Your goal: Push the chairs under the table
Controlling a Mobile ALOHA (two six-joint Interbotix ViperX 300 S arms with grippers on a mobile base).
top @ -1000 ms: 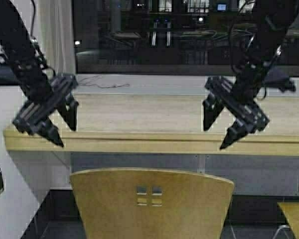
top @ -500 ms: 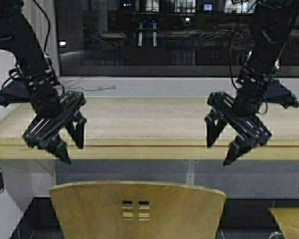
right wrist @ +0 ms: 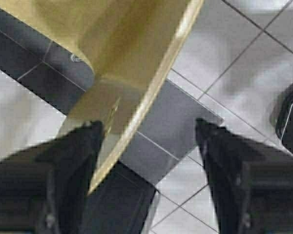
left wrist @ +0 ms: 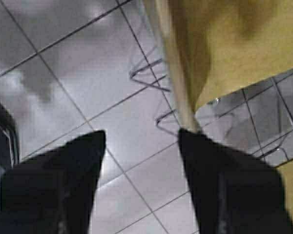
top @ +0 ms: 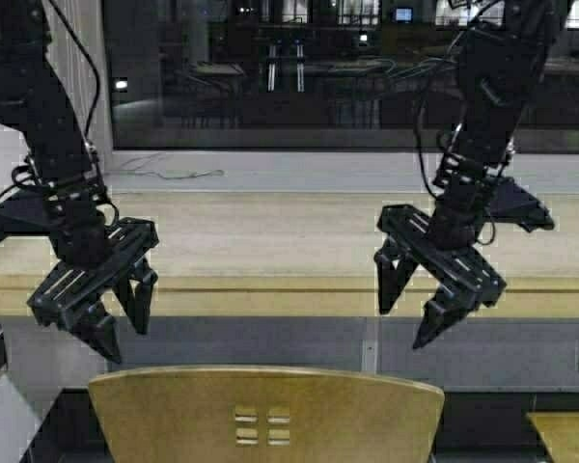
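Note:
A yellow-tan plywood chair (top: 265,420) stands before me, its backrest top at the bottom centre of the high view, four small square cutouts showing. The long pale-yellow table (top: 270,241) runs across behind it. My left gripper (top: 124,333) hangs open above the backrest's left end. My right gripper (top: 402,326) hangs open above its right end. Neither touches the chair. In the left wrist view the open gripper (left wrist: 141,141) looks down past the chair's edge (left wrist: 178,92) to the floor. In the right wrist view the open gripper (right wrist: 149,129) is above the chair's backrest (right wrist: 136,58).
A second chair's seat (top: 565,434) shows at the bottom right. A dark window (top: 299,68) fills the wall behind the table, with a cable (top: 164,174) on the sill. The floor is grey tile (left wrist: 88,73). A white wall (top: 5,424) stands at the left.
Both grippers have dropped lower toward the chair's backrest. The scene has shifted down and to the left, so the robot has moved; the chair sits lower in view.

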